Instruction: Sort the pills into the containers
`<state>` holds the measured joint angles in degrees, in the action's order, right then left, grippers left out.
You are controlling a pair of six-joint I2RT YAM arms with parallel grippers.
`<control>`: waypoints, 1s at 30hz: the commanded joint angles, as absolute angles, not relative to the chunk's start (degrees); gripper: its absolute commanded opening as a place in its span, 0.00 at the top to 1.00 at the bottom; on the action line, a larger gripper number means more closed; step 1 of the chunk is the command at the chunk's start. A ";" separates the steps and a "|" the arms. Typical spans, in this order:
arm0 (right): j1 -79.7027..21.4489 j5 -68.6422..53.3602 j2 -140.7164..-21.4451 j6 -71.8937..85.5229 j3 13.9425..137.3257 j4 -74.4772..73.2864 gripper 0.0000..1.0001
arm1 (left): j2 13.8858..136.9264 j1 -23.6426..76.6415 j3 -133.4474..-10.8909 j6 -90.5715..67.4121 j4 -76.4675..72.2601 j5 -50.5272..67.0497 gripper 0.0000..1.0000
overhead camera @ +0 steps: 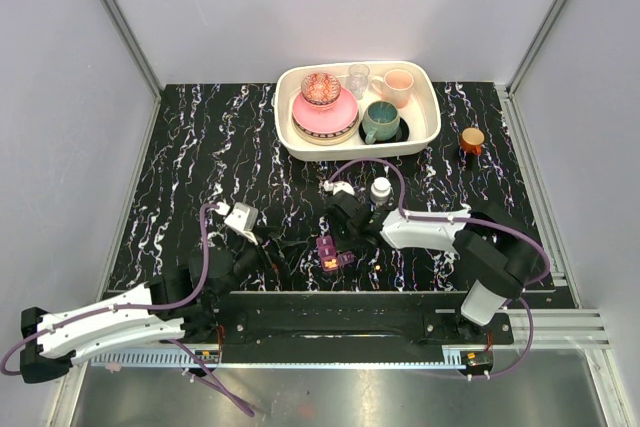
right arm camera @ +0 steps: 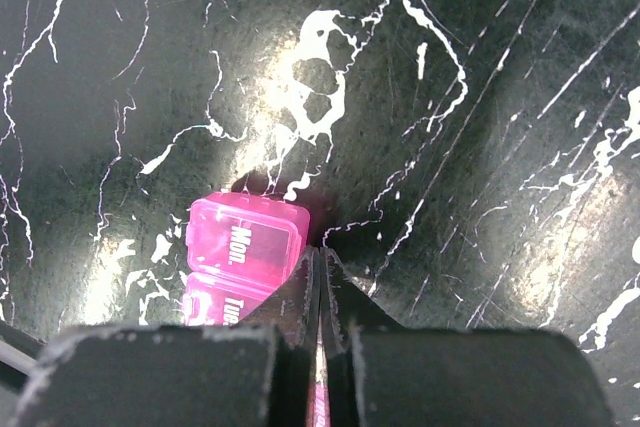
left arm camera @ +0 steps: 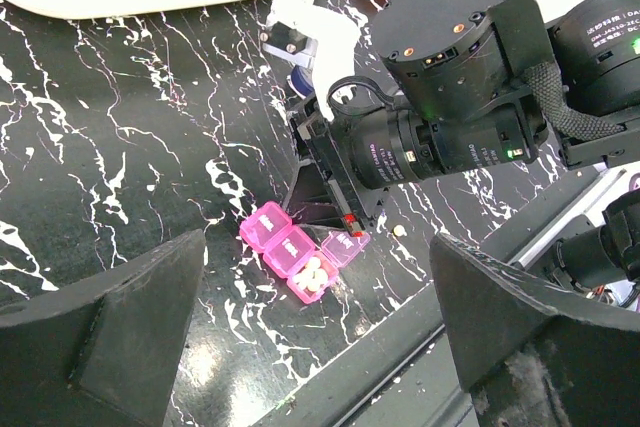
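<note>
Magenta pill box (left arm camera: 290, 247) is parked on the black marbled worktop (overhead camera: 200, 167) near the front edge, right at the tip of the right pincer (right arm camera: 320, 259). That pincer is clenched tight with nothing gripped. Its tip is seen just beside the corner of the lidded "Mon." compartment (right arm camera: 245, 237), but whether it's actually touching can't be told. The left pincer (left arm camera: 318, 242) is spread wide with nothing held, and the box is framed between its two fingers (left arm camera: 110, 337).

As for the pills (left arm camera: 312, 273), a small heap of pale yellowish ones is sat in the one open compartment at the end of the box. One loose pill (left arm camera: 400, 231) is left lying on the worktop just to the side, close to the right arm's black body.

Around it, a white bottle (overhead camera: 380, 189) is stood behind the right arm, and an orange cup with a handle is off to the far right. A cream tray (overhead camera: 350, 151) of crockery is at the back. The way between bottle and box is blocked by the right arm's bulk.

The heap and the stray pill are only shown clearly in the left wrist view, the "Mon." lettering only in the right wrist view, and the tray's contents only from the top.
</note>
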<state>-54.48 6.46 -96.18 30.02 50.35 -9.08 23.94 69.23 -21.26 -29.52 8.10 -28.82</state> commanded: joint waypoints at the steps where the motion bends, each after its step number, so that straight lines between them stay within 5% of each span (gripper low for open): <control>1: -54.67 4.23 -97.91 25.14 51.77 -10.29 1.00 | 23.12 69.17 -22.94 -29.44 7.91 -30.67 0.01; 25: -54.41 -0.97 -97.65 18.19 55.45 -7.73 1.00 | 19.42 69.17 -23.38 -28.39 13.45 -32.52 0.01; 30: -53.62 2.19 -95.02 18.28 57.39 -8.44 0.82 | 20.48 69.17 -23.29 -28.83 14.32 -31.55 0.01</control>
<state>-54.30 -1.32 -99.00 19.11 54.04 -8.27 19.92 69.23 -21.41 -28.97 14.59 -30.79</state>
